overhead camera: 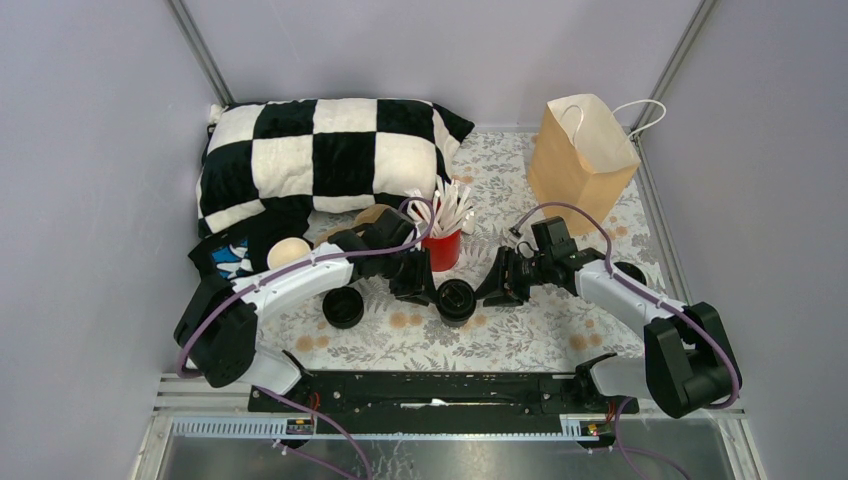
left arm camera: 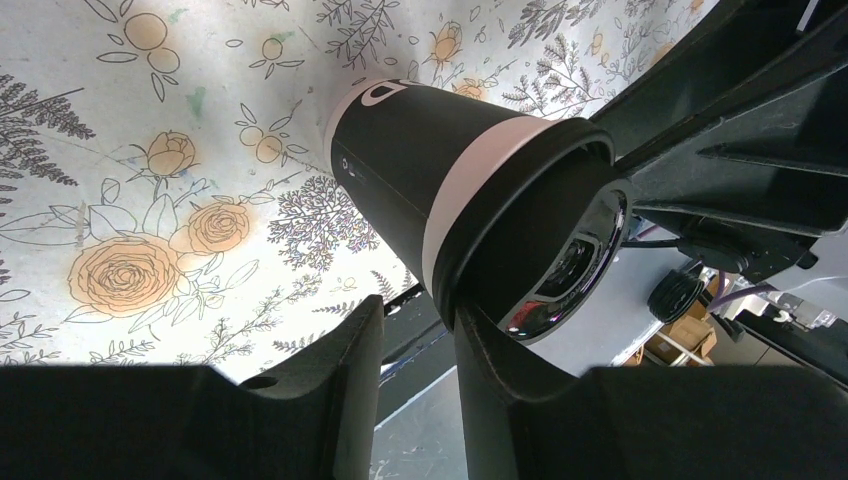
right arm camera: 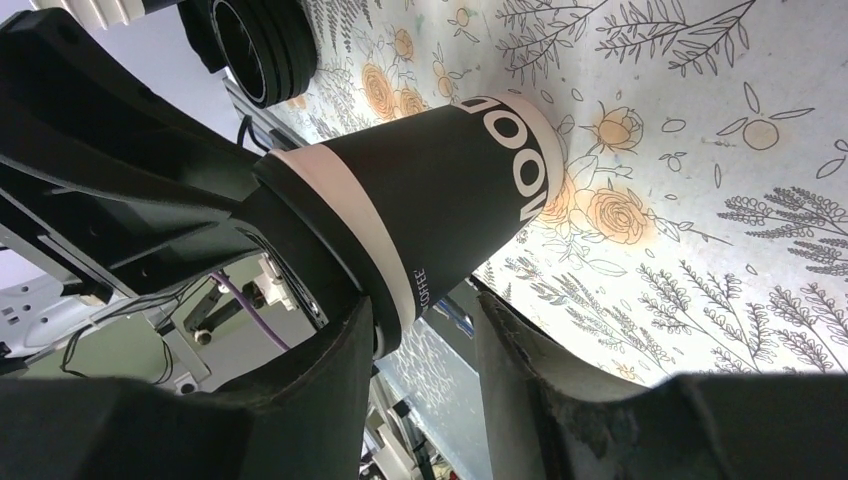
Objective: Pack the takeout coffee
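The floral-patterned surface (overhead camera: 540,340) carries everything in view. Largest on it is a black-and-white checked pillow (overhead camera: 320,150), lying across the far left corner. At the far right stands a brown paper bag (overhead camera: 580,150) with white cord handles, upright and well apart from both arms; the pictures do not show what is inside it. Near the middle, just behind the left arm's wrist, a red cup (overhead camera: 443,250) stands upright, holding a bundle of white sticks (overhead camera: 450,210) that fan out above its rim. In front of the red cup, between the two arms, the takeout coffee cup (overhead camera: 456,300) stands upright on its base, dark-sided with white lettering and closed by a round black lid, so its contents are hidden. The left tool (overhead camera: 420,288) sits just beside it on the left and the right tool (overhead camera: 492,290) just beside it on the right. Each has its jaws partly apart with the lid's rim between them. The right one touches it; whether the left one does cannot be told. An open, round black container stands on the surface further left, under the left arm's forearm and apart from the cup.
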### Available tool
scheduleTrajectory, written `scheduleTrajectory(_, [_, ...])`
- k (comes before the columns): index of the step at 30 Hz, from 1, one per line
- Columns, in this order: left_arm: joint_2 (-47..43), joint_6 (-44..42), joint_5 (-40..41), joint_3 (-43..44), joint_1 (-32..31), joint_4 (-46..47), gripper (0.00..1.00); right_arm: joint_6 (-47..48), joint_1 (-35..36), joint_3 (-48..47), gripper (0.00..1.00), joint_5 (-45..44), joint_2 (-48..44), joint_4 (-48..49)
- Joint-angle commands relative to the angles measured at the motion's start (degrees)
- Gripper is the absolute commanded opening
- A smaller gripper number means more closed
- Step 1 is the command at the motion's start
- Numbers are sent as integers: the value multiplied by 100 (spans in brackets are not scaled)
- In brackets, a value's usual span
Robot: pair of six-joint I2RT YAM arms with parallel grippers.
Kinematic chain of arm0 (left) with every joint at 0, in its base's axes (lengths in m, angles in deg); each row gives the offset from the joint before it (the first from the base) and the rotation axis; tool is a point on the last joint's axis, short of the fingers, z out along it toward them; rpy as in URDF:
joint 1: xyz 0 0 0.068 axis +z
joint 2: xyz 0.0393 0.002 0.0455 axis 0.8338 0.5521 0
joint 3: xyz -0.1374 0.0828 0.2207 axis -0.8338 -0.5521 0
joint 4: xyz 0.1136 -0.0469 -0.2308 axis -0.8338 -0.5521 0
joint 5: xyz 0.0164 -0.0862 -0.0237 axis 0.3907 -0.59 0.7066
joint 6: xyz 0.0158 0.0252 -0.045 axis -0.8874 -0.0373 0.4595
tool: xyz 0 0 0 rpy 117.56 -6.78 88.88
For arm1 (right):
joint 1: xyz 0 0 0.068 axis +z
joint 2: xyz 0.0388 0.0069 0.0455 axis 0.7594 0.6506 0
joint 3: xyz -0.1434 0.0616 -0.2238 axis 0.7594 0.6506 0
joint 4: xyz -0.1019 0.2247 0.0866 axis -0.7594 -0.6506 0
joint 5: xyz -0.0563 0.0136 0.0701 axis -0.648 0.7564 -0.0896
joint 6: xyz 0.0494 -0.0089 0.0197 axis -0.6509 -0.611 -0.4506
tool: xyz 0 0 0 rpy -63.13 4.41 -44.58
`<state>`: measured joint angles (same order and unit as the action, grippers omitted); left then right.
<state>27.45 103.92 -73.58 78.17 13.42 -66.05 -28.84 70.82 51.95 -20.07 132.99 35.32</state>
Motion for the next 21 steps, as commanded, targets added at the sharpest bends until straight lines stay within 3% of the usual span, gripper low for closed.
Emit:
scheduleTrajectory(1, [755,-217,1243,-835,-469,-364,34,208,338,576,46,-2430,670,-697])
scheduleTrajectory(6, [801,-184,1421,-897,-558,-285,34,278,338,479,46,-2667,449,-879])
scheduleTrajectory(11, [406,-322,1348,-194,-567,-770,40,803,338,-263,56,-1490,171,-933])
scheduleTrajectory(21, [-156,-461,1208,567,-567,-1321,50,641,220,-697,59,-904,-323,-985])
